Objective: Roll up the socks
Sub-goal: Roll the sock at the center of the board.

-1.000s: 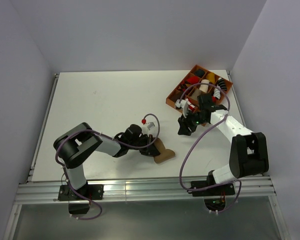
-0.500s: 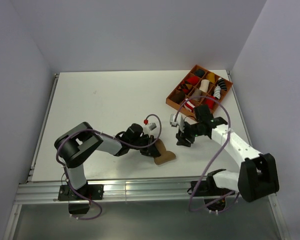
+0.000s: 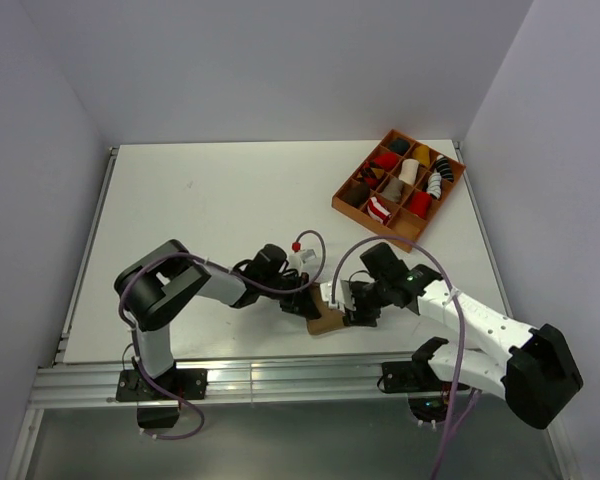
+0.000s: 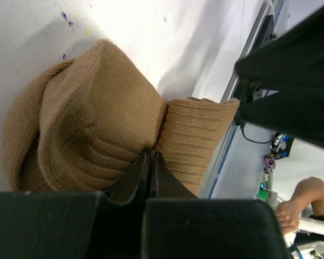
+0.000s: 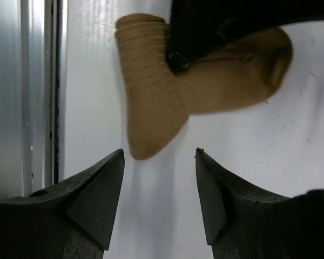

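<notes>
The tan-brown sock [image 3: 326,318] lies folded near the table's front edge, its ribbed cuff bent against the foot part [image 4: 97,129]. My left gripper [image 3: 306,302] is shut on the fabric at the fold [image 4: 150,154]. My right gripper [image 3: 344,300] hovers open just right of the sock. In the right wrist view the sock's cuff [image 5: 151,91] ends just ahead of the right gripper [image 5: 159,154], nothing between the fingers. A red-and-white striped sock [image 3: 379,208] rests in a near compartment of the tray.
An orange-brown divided tray [image 3: 348,213] with several sock rolls stands at the back right. The aluminium rail of the table's near edge [image 3: 280,375] runs close in front of the tan sock, also the rail [image 5: 21,108] in the right wrist view. Purple cables loop over both arms.
The right arm swung from the tray down and left to the tan sock, its jaws widening. The left gripper stayed shut on the sock, which shifted slightly.
</notes>
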Robot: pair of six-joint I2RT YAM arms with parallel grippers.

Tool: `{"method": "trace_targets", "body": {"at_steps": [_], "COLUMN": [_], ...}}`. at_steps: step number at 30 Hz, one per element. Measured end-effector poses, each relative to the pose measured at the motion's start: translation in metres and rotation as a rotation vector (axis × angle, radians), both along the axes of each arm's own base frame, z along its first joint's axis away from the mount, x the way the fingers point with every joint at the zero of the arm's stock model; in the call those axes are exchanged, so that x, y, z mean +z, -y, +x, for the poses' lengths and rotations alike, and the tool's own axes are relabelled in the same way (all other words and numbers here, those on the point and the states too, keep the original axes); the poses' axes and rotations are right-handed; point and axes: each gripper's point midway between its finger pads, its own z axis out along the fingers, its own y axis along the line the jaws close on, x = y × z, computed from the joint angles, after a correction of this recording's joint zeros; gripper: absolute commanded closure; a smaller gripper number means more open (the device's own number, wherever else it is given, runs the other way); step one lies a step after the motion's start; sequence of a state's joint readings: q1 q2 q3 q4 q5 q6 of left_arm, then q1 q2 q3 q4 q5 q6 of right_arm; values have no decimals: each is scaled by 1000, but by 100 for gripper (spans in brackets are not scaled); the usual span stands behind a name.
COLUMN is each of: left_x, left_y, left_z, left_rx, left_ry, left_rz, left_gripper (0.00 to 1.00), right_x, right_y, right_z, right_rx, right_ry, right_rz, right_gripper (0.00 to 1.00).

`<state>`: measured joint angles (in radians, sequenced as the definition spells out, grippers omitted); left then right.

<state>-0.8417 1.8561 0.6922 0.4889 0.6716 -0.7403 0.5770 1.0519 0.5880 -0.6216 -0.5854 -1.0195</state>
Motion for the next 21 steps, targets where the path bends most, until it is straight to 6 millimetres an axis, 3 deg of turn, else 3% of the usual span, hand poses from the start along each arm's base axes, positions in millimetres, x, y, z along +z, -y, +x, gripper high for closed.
{"method": "trace_targets", "body": {"at_steps": [6,21], "left_x": [0,0], "left_y": [0,-1], "left_z": [0,-2], "left_rx": [-21,-67], "left_ry": [-36,-91], "left_rz": [5,10], "left_gripper": [100,100], "right_x": [-8,-19], "right_y": [-10,-35], "right_z": [-16,-26], "right_rx": [81,169], "right_ry": [38,129], "right_rz": [-25,-58], "right_gripper": [37,39]}}
